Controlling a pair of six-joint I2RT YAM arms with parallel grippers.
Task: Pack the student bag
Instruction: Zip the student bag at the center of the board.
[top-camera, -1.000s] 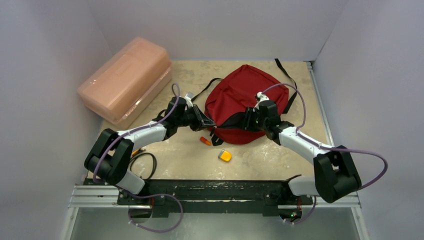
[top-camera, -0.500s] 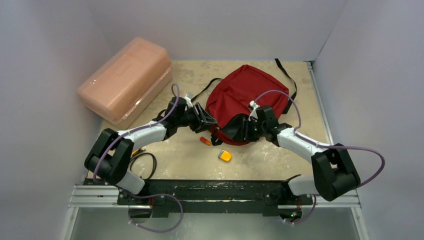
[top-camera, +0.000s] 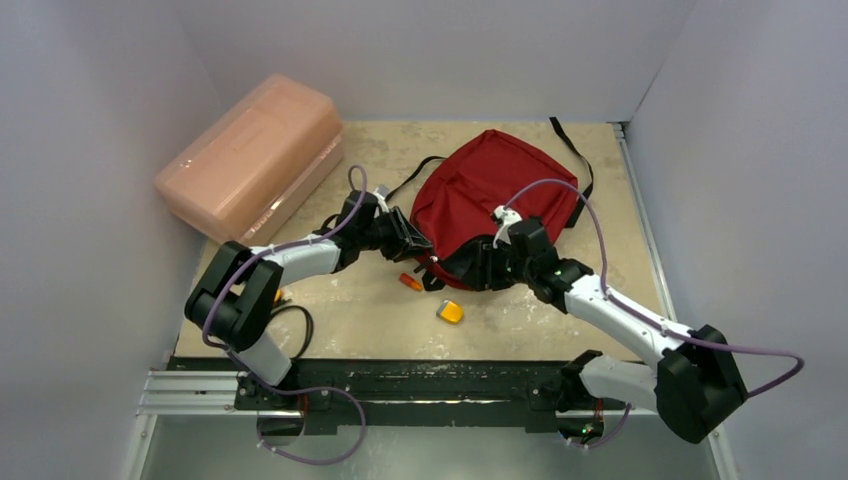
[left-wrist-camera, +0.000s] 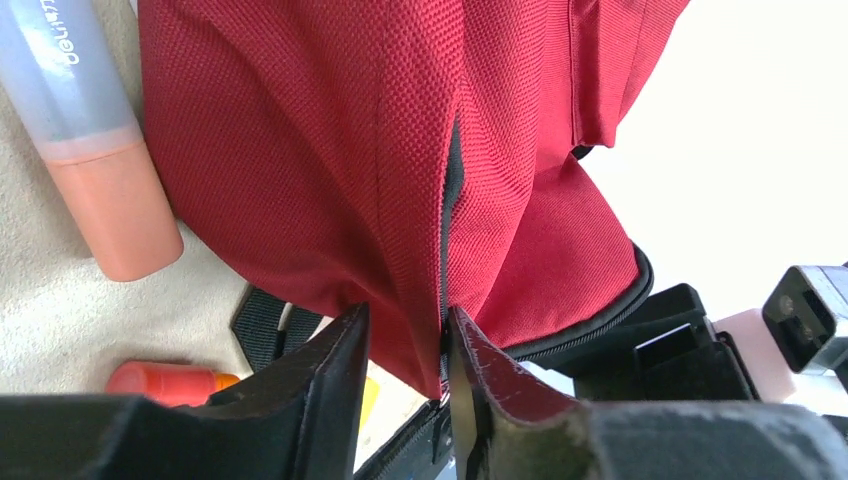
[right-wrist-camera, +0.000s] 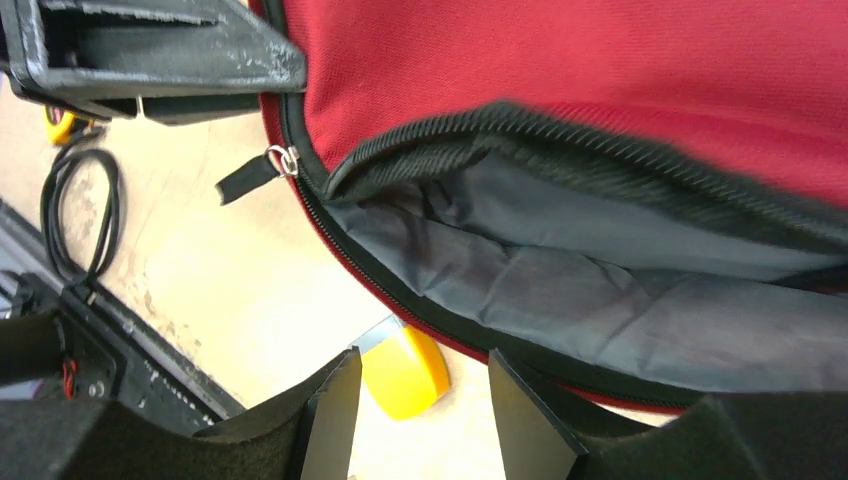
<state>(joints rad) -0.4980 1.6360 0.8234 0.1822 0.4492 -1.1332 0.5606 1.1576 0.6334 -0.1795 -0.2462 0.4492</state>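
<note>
**A:** What is changing since a moment ago?

**B:** The right arm (top-camera: 620, 315) is swinging its elbow out toward the lower right corner. The right gripper (top-camera: 478, 268) is sliding down and left along the near edge of the bag. The left arm (top-camera: 290, 262) is barely shifting.

**A:** And reading across from the left?

**B:** A pink box (top-camera: 250, 160) is sitting at the upper left, well apart from everything else. Near the centre, the left gripper (top-camera: 415, 243) is pinching a fold of red fabric at the lower left corner of the student bag (top-camera: 490, 185), its jaws closing on the cloth beside the zipper. The bag is lying in the upper middle of the table (top-camera: 380, 320), its mouth gaping toward the arms and showing grey lining (right-wrist-camera: 600, 290). Just below it, an orange marker (top-camera: 410, 282) and a yellow object (top-camera: 450, 312) are lying on the table. The right gripper is hovering at the bag's mouth with its jaws apart, gripping nothing.
</note>
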